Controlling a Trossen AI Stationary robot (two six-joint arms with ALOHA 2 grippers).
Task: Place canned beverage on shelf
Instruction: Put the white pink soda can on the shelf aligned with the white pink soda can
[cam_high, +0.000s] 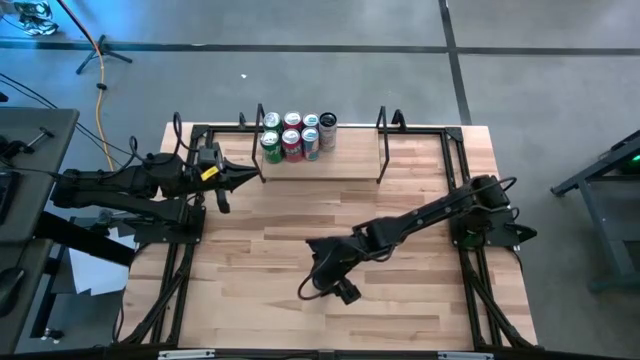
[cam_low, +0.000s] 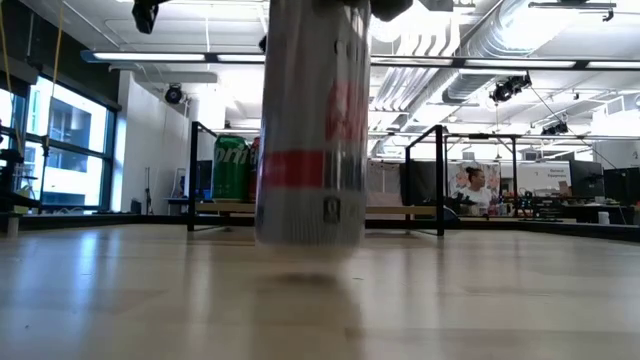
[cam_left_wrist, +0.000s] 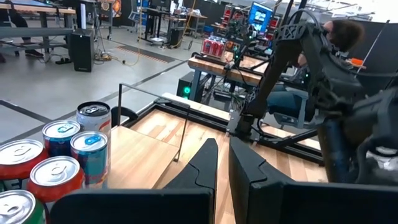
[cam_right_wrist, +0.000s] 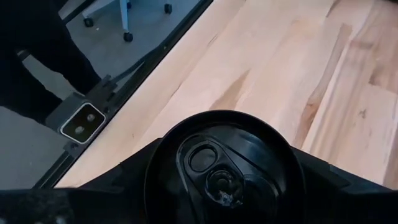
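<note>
My right gripper (cam_high: 328, 272) is over the middle of the tabletop, shut on a silver can with a red band (cam_low: 310, 130). The can's dark top (cam_right_wrist: 224, 168) fills the lower middle of the right wrist view. In the high view the gripper hides the can. The shelf (cam_high: 340, 160) stands at the far edge with a black wire upright at each end. Several cans (cam_high: 295, 140) stand on its left end. My left gripper (cam_high: 250, 176) is shut and empty, level, beside the shelf's left upright (cam_high: 262, 150). My right gripper comes from above, slanting down, and pinches the can at its upper end (cam_right_wrist: 158, 155) between its two fingers (cam_right_wrist: 127, 177), one on each side of the rim. The can hangs upright, and its base (cam_low: 310, 240) seems just above the tabletop.
Black frame rails (cam_high: 455, 150) run along the table's sides. Bare tabletop (cam_high: 300, 210) lies between the held can and the shelf. A person (cam_low: 475, 185) sits in the room behind the table. The left wrist view shows my right arm (cam_left_wrist: 323, 81) farther off.
</note>
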